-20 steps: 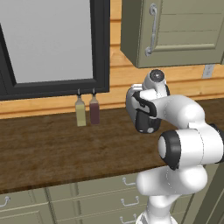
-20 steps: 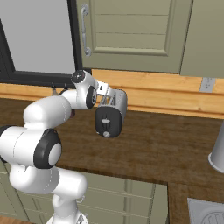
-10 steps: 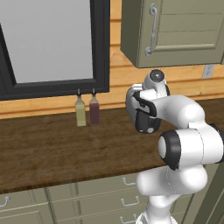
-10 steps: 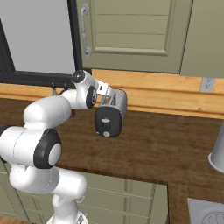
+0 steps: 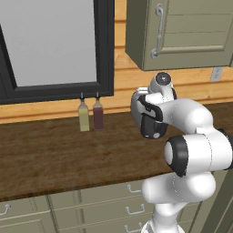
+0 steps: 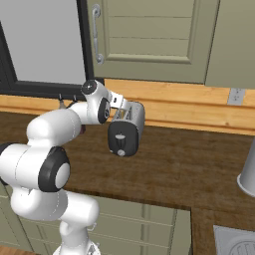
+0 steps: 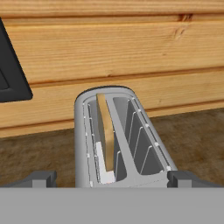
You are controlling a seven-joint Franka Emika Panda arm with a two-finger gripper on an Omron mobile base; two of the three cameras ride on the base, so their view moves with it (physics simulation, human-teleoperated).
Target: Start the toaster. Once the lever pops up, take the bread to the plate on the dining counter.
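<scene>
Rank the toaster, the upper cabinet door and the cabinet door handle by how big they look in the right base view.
1. upper cabinet door, clearly largest.
2. toaster, though it sits nearer the camera, which inflates it.
3. cabinet door handle, long but thin, smallest in area.

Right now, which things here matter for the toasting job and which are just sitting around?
For the job:
- toaster
- bread, standing in the toaster's left slot
- end effector, open above the toaster

Lying about:
- two slim bottles by the window
- grey container at the counter's right
</scene>
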